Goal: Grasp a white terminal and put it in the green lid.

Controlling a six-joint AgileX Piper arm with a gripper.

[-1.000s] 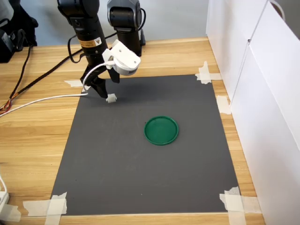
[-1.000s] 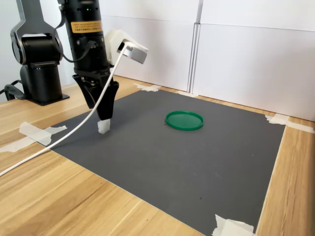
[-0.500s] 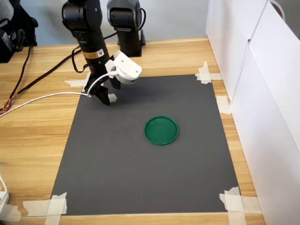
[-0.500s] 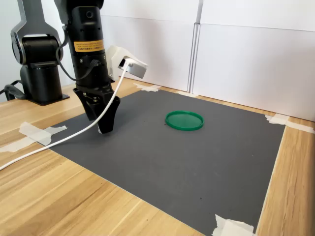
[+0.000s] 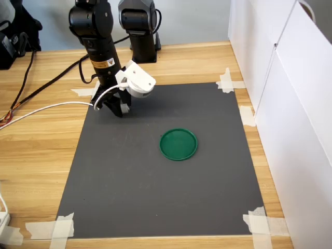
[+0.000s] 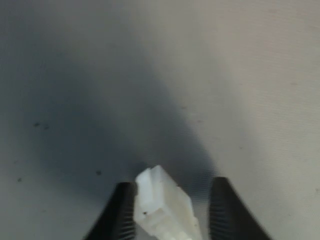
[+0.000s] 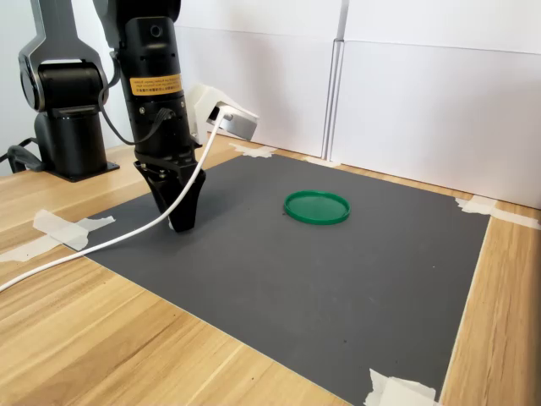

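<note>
The white terminal (image 6: 162, 207) is a small white plastic block lying on the dark mat between my two black fingers in the wrist view. One finger (image 6: 124, 210) stands against it; a narrow gap separates it from the other finger (image 6: 220, 205). My gripper (image 6: 172, 187) is open around it, tips down at the mat (image 5: 120, 110) (image 7: 182, 223). In both exterior views the fingers partly hide the terminal. The green lid (image 5: 178, 144) (image 7: 316, 207) lies flat near the mat's middle, well apart from the gripper.
The dark grey mat (image 5: 155, 197) is taped to a wooden table. A white cable (image 5: 46, 110) trails from the wrist camera towards the first exterior view's left. The arm's black base (image 5: 137, 31) stands behind the mat. White panels (image 5: 290, 104) wall the first exterior view's right.
The gripper has come down to the mat and now straddles the terminal, which a second ago lay in plain sight just beside its tips. The lid has not moved.
</note>
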